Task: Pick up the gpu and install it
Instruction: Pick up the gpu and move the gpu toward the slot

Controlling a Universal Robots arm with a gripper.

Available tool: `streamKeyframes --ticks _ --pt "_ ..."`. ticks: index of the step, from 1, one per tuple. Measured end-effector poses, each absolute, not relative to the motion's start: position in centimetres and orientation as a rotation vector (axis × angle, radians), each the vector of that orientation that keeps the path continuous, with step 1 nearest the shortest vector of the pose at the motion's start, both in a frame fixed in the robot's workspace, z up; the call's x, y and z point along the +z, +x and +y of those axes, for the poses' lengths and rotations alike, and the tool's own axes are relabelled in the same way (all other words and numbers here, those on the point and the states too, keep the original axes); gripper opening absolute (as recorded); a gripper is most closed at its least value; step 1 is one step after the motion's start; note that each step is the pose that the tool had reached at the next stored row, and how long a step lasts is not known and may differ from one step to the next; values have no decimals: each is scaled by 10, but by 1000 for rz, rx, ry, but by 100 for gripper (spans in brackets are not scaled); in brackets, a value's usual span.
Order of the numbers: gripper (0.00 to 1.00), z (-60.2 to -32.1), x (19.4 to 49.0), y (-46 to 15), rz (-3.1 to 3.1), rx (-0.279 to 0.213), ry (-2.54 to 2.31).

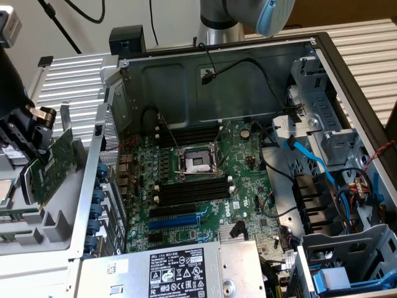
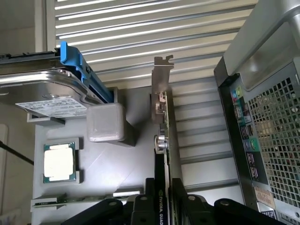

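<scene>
The gpu [image 1: 56, 162] is a small green card standing tilted over the grey parts tray [image 1: 59, 231], outside the computer case on the exterior view's left. My gripper [image 1: 38, 149] is at the card's upper end, shut on it. In the wrist view the gpu [image 2: 165, 126] is seen edge-on, with its silver end bracket [image 2: 161, 77] pointing away. Its black cooler sits between my gripper [image 2: 163, 206] fingers [image 2: 182, 202], which press on both faces. The open case holds the large green motherboard [image 1: 248, 180] with a blue card slot [image 1: 177, 221].
The tray also holds a hard drive in a blue carrier [image 2: 47, 89], a clear plastic box [image 2: 107, 123] and a processor chip [image 2: 58, 161]. The case's perforated rear wall [image 2: 269, 136] stands close beside the card. Inside are a power supply [image 1: 177, 270], cables and drive cages [image 1: 347, 248].
</scene>
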State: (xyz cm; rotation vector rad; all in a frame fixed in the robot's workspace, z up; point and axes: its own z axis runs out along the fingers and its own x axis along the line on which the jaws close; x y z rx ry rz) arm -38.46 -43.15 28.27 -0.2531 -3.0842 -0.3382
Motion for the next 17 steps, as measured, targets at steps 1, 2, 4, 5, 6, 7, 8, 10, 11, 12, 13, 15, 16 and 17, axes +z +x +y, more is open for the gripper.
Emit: streamKeyframes --ticks 1,2,4,5,6,7,8,10,11,12,13,15,16,17 --pt "26 -431 283 -385 -3084 -338 -258" --pt "26 -431 283 -385 -3084 -338 -261" --pt "26 -431 283 -385 -3081 -338 -284" --pt "26 -431 283 -385 -3081 -338 -284" --pt "26 -432 284 -385 -3081 -338 -284" --pt "26 -432 285 -385 -3081 -338 -285" --pt "26 -433 288 -385 -3081 -339 -284" --pt "26 -434 294 -386 -3080 -341 -284" --pt "26 -435 298 -386 -3080 -343 -285" --pt "26 -436 300 -386 -3080 -345 -285" --pt "26 -436 303 -386 -3080 -347 -285" --pt "26 -437 307 -386 -3079 -351 -285" --pt "26 -437 309 -386 -3078 -353 -285" --pt "26 -438 311 -386 -3078 -355 -286"
